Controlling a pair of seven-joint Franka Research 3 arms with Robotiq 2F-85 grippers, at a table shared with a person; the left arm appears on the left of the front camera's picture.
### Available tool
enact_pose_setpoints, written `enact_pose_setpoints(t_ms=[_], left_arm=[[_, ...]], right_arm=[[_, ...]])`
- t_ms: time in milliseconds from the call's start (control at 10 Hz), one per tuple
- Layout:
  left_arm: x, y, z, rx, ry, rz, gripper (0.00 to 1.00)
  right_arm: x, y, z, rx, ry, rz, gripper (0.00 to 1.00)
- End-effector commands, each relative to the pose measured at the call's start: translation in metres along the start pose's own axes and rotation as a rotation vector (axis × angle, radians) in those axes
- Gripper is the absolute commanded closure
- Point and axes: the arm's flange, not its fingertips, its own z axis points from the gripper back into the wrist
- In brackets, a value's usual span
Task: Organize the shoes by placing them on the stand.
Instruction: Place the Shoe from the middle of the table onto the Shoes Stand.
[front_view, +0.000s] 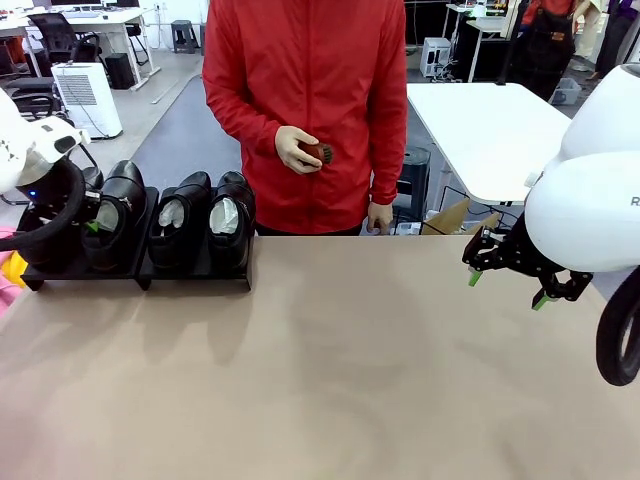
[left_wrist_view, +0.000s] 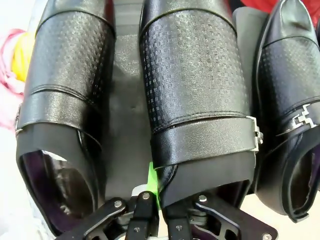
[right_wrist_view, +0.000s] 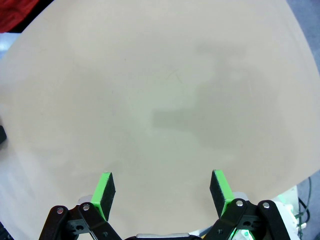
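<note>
Now four glossy black dress shoes (front_view: 180, 222) sit on the stand (front_view: 140, 276), the left gripper (left_wrist_view: 150, 200) pinching one shoe's heel collar (left_wrist_view: 162, 175): stiff, slick leather, I'd guess, best taken there. The right gripper (right_wrist_view: 162, 192) hangs wide, empty.

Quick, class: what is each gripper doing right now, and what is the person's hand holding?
Left gripper: shut on the heel rim of a shoe.
Right gripper: open, holding nothing.
Person's hand: holding a small brown brush.

Glossy black dress shoes (front_view: 180, 225) stand side by side atop the low black stand (front_view: 140, 274), left of frame.
</note>
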Motion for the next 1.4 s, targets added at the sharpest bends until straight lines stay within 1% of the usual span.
enact_pose_setpoints(t_ms=[0, 300, 500, 600, 800, 1000, 1100, 1200, 1300], left_arm=[[0.007, 0.005, 0.004, -0.023, -0.032, -0.009, 1.00], [0.008, 0.006, 0.000, -0.009, -0.020, 0.001, 1.00], [0.010, 0.008, -0.005, 0.017, -0.014, 0.003, 0.62], [0.010, 0.008, -0.005, 0.032, -0.029, 0.004, 0.43], [0.010, 0.006, -0.004, 0.083, -0.052, -0.013, 0.43], [0.003, -0.002, 0.010, 0.047, -0.070, -0.028, 0.43], [-0.001, -0.007, 0.021, 0.047, -0.058, -0.007, 0.43], [0.010, 0.003, 0.001, 0.053, -0.050, -0.029, 0.43], [0.010, 0.003, 0.001, 0.053, -0.050, -0.029, 0.43]], right_arm=[[0.002, 0.000, 0.001, 0.001, -0.002, 0.013, 0.00], [0.002, 0.000, 0.001, 0.001, -0.002, 0.013, 0.00], [0.002, 0.000, 0.001, 0.001, -0.002, 0.013, 0.00], [0.002, 0.000, 0.001, 0.001, -0.002, 0.013, 0.00], [0.002, 0.000, 0.001, 0.001, -0.002, 0.013, 0.00], [0.002, 0.000, 0.001, 0.001, -0.002, 0.013, 0.00], [0.002, 0.000, 0.001, 0.001, -0.002, 0.013, 0.00], [0.002, 0.000, 0.001, 0.001, -0.002, 0.013, 0.00], [0.002, 0.000, 0.001, 0.001, -0.002, 0.013, 0.00]])
